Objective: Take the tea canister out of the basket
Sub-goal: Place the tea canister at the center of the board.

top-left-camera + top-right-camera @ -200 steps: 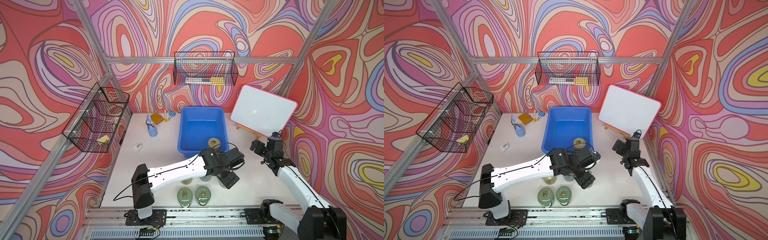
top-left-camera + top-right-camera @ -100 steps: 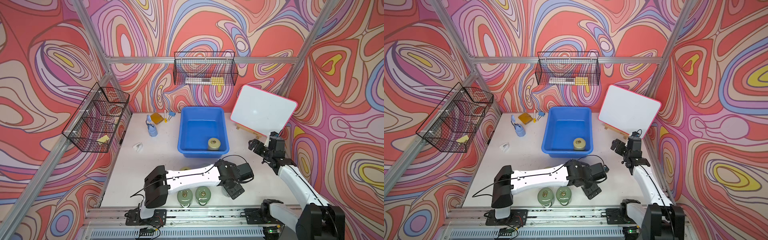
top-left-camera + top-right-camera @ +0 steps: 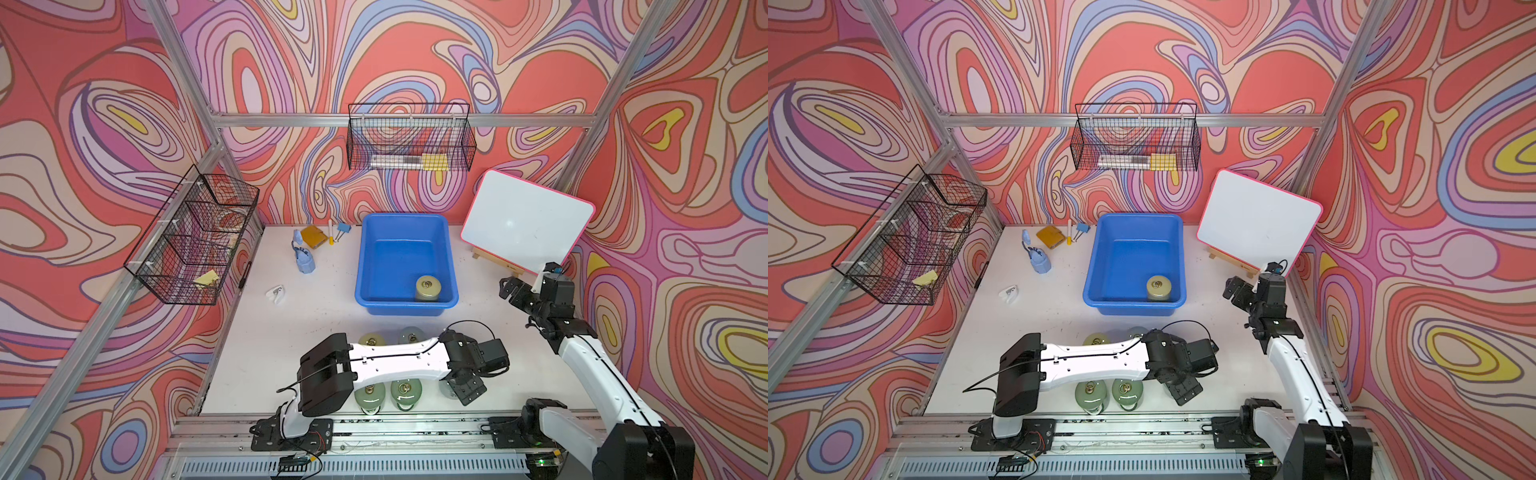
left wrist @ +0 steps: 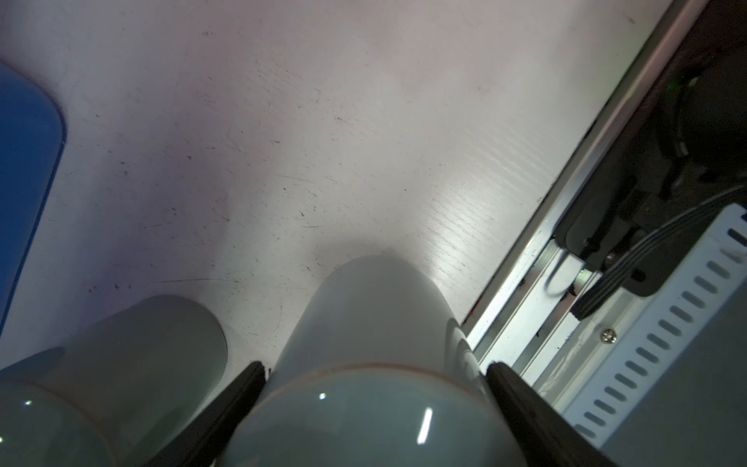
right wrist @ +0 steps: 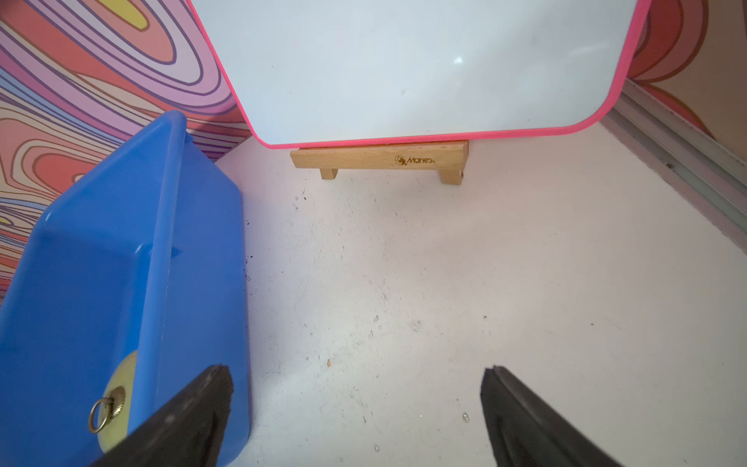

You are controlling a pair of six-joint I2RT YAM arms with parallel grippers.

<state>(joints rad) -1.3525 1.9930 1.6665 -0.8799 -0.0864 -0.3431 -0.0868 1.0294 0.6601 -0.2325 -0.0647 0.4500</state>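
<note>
The basket (image 3: 404, 217) is a bright blue tub at the table's back middle, also seen in the right wrist view as the basket (image 5: 121, 226). One tea canister (image 3: 428, 287) with a ring lid stands in its near right corner. My left gripper (image 3: 459, 384) is shut on a second grey-green tea canister (image 4: 372, 319) near the table's front edge, its fingers (image 4: 242, 384) against both sides. That canister is mostly hidden under the wrist in both top views. My right gripper (image 3: 508, 289) hangs open and empty to the right of the basket.
Several more canisters (image 3: 405, 392) stand in two rows under my left arm; one neighbour (image 4: 141, 343) is close beside the held one. A pink-rimmed whiteboard (image 3: 525, 224) on a wooden easel stands back right. A blue bottle (image 3: 303, 259) and small items lie back left. The metal rail (image 4: 525, 283) runs along the front.
My left arm has lowered the canister at the front of the table, right of the rows. The right arm has barely shifted.
</note>
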